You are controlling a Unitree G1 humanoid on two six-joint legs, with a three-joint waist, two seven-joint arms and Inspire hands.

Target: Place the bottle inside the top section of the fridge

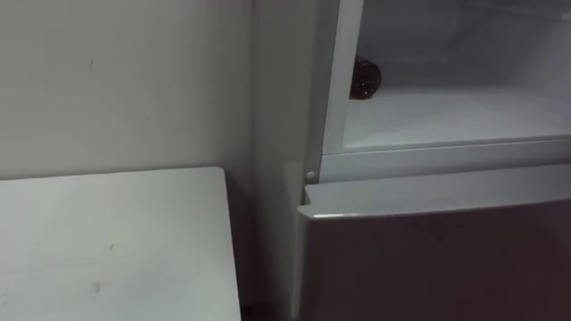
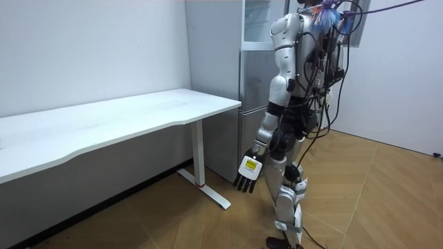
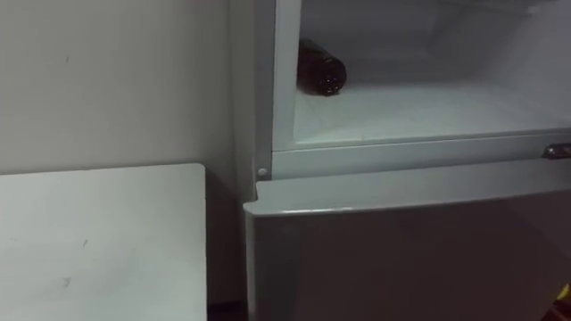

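Robot hand (image 2: 248,173) slack; bottle (image 3: 321,69) inside fridge (image 3: 401,165)

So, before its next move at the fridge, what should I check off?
1. Bottle inside the upper compartment: ok. It lies on its side at the compartment's left.
2. Bottle released: ok. The left robot hand hangs beside the leg, fingers straight, holding nothing.
3. Right robot hand empty: cannot tell.
4. Upper compartment closed: not ok. It stands open.
5. Lower door shut: ok.
6. Bottle safe from rolling when the door swings: cannot tell.
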